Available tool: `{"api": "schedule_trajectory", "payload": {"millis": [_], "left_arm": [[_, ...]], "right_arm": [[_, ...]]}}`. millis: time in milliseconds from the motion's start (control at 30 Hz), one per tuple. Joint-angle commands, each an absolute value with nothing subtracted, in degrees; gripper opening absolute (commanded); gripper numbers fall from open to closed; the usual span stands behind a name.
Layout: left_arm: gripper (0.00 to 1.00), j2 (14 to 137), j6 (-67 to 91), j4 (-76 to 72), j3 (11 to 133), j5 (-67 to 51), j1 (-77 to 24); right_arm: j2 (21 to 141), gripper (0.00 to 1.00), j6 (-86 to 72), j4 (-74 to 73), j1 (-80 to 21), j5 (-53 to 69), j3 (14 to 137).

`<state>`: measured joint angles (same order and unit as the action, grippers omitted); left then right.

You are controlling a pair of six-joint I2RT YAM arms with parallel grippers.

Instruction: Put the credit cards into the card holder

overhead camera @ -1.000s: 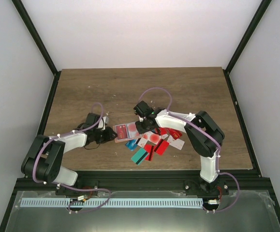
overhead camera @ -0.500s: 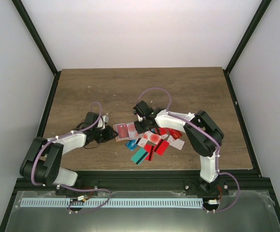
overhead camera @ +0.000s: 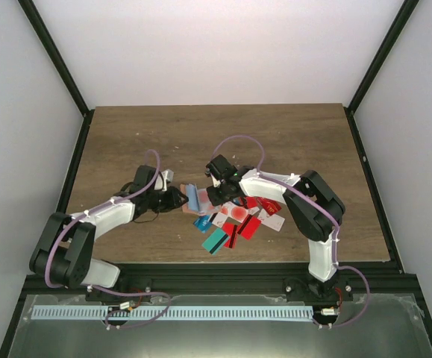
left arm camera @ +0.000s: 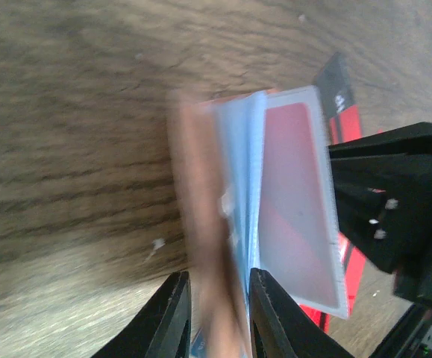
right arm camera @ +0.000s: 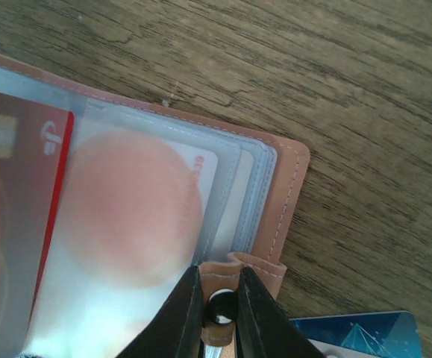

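Note:
The salmon-brown card holder [overhead camera: 195, 196] is half folded, its left cover raised on edge. My left gripper [overhead camera: 180, 198] is shut on that cover and its clear sleeves; in the left wrist view the cover [left arm camera: 201, 224] sits between the jaws of the left gripper [left arm camera: 217, 277]. My right gripper [overhead camera: 217, 195] is shut on the holder's snap tab [right arm camera: 230, 280], its jaws [right arm camera: 217, 274] either side of the black snap. The holder's sleeves hold a white card with a red circle [right arm camera: 133, 209] and a red card [right arm camera: 22, 224]. Loose credit cards [overhead camera: 238, 218] lie beside the holder on the right.
A teal card [overhead camera: 216, 240] and a red card [overhead camera: 201, 223] lie nearest the table's front edge. A blue card's corner shows in the right wrist view [right arm camera: 357, 335]. The right gripper's black body [left arm camera: 395, 209] is close to the raised sleeves. Bare wood stretches behind.
My left gripper has moved right and lifted the holder's left half from flat to standing on edge, folding it toward the right gripper. The right gripper has stayed on the tab.

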<state>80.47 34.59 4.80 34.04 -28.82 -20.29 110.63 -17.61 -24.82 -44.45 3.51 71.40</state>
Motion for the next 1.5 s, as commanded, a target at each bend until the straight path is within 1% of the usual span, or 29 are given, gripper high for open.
{"api": "schedule_trajectory", "payload": {"millis": [0,400,600,833,1033,1133,1267,1367,1467], "left_arm": [[0.24,81.53,35.02,2.57,37.14,-30.58,-21.71],[0.24,88.14,34.64,2.7,43.99,-29.75,-26.73],[0.24,92.19,34.37,2.46,46.32,-28.85,-28.95],[0.24,96.84,34.28,1.79,48.25,-28.14,-30.56],[0.24,98.81,33.69,3.87,49.68,-25.77,-31.93],[0.26,99.15,33.57,4.28,49.82,-24.32,-32.48],[0.3,98.74,33.73,4.43,49.7,-22.82,-32.91],[0.36,97.1,33.6,4.62,49.84,-21.42,-33.43],[0.37,94.67,33.57,5.15,49.88,-20.58,-33.42]], "right_arm": [[112.46,0.06,-17.79,-24.73,-45.09,5.66,70.8],[111.42,0.06,-18.35,-25.27,-45.09,4.74,71.1],[110.34,0.07,-18.82,-25.89,-45.02,3.49,71.11],[106.68,0.17,-19.39,-26.1,-43.43,4.45,70.27],[102.04,0.33,-19.4,-26.8,-41.91,5.82,68.93],[99.21,0.35,-19.59,-26.55,-41.23,7.1,67.56],[96.6,0.36,-19.92,-26.23,-40.55,9.03,65.87],[94.58,0.36,-20.6,-24.85,-39.94,12.85,64.31],[93.26,0.36,-21.6,-23.25,-39.85,15.74,62.94]]}}
